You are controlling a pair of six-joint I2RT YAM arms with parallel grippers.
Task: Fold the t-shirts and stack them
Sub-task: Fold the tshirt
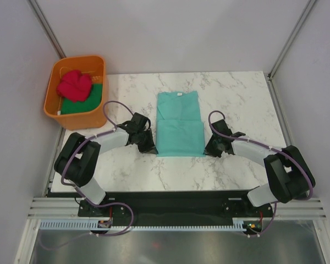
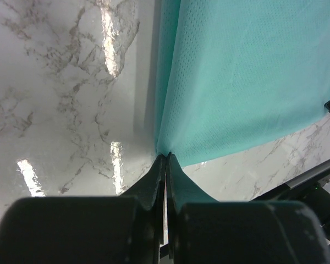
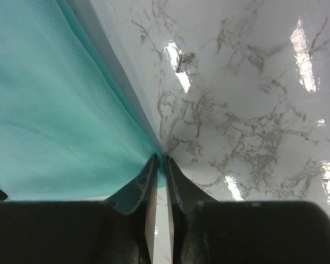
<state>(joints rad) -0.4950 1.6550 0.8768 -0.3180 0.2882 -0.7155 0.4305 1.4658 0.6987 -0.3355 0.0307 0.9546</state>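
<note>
Your left tool (image 2: pixel 166 157) is shut tight. In the left wrist view its two dark fingers (image 2: pixel 154 181) press flat against each other, and the tips sit right at a corner of the teal t-shirt (image 2: pixel 247 82). You cannot tell if any cloth is caught between them. From that corner the teal cloth spreads up and to the right of the picture. The white marble table (image 2: pixel 60 110) fills the left side.

Your right tool (image 3: pixel 160 158) is narrow. A thin slit shows between its fingers (image 3: pixel 135 190). The tips touch the edge of the teal t-shirt (image 3: pixel 44 110), which fills the left of that view. You cannot tell if the tool holds the cloth. The bare table (image 3: pixel 253 110) shines on the right.

From above, the left tool (image 1: pixel 148 147) sits at the lower left corner of the teal t-shirt (image 1: pixel 179 129). The right tool (image 1: pixel 213 147) sits at its lower right corner. The shirt lies flat in the middle of the table (image 1: pixel 242 99), with its collar toward the top of the picture. Its lower half looks doubled over.

In the upper left of the picture an orange tub (image 1: pixel 80 118) stands at the table's corner. Inside it a pinkish-red t-shirt (image 1: pixel 75 85) lies bunched on top of a dark green t-shirt (image 1: pixel 82 105).
</note>
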